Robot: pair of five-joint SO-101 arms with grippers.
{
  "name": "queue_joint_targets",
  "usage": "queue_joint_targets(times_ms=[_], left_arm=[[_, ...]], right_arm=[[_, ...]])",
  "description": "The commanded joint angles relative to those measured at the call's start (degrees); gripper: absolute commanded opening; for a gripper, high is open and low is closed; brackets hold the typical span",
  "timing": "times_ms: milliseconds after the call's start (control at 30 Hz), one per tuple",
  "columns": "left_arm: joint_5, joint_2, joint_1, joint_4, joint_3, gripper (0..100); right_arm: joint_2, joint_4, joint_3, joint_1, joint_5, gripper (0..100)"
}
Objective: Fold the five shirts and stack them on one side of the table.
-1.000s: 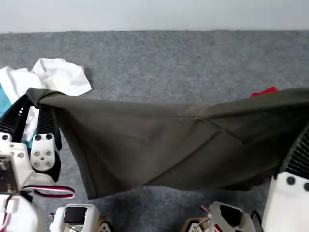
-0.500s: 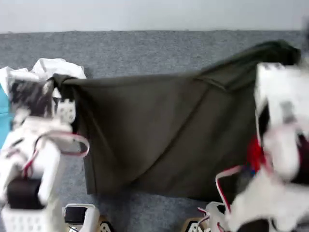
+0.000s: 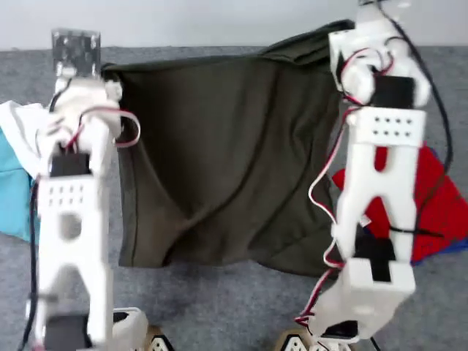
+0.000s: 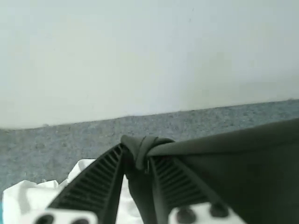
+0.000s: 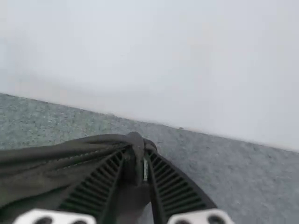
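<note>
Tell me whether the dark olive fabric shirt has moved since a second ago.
Yes. The dark olive shirt has moved farther across the grey table: its gripped edge, earlier mid-table, now lies at the far edge by the white wall.

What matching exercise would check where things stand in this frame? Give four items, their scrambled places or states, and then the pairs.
Items:
1. olive shirt
2. red shirt
3. white shirt
4. left gripper

Places or states:
A. shut on a shirt corner
B. lying on the right side of the table
C. bunched at the table's left edge
D. stretched out, held at two far corners

Pairs: 1-D, 2-B, 3-C, 4-A
</note>
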Motion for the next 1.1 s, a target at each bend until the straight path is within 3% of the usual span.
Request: queue_joint_targets(times_ms=[0,200,500,800,933,1067], left_arm=[[-0.4,12.3,-1.1,-1.3,-12.7,1],[-0.6,26.7,-2.2,1.9,-27.4,1],[-0.6,36.0,-3.2,9.8,-38.5,1],[-0.8,36.0,-4.5,46.6,-48.9,1],[-4.0,36.6,-4.3,60.7,-53.4,1],[-8.5,36.7,-4.4,69.4,-53.4,1]], right_arm=[[4.2,-3.9,-5.7,-1.1,-0.5,0.9],[16.5,0.0,-24.7,-2.3,-0.5,0.9],[33.3,11.0,-43.4,-2.6,-0.5,0.9],[30.9,48.8,-53.0,-3.8,-0.3,0.9],[26.7,49.7,-49.3,-2.9,-0.2,0.9],[16.1,49.6,-31.4,-2.9,-0.3,0.9]])
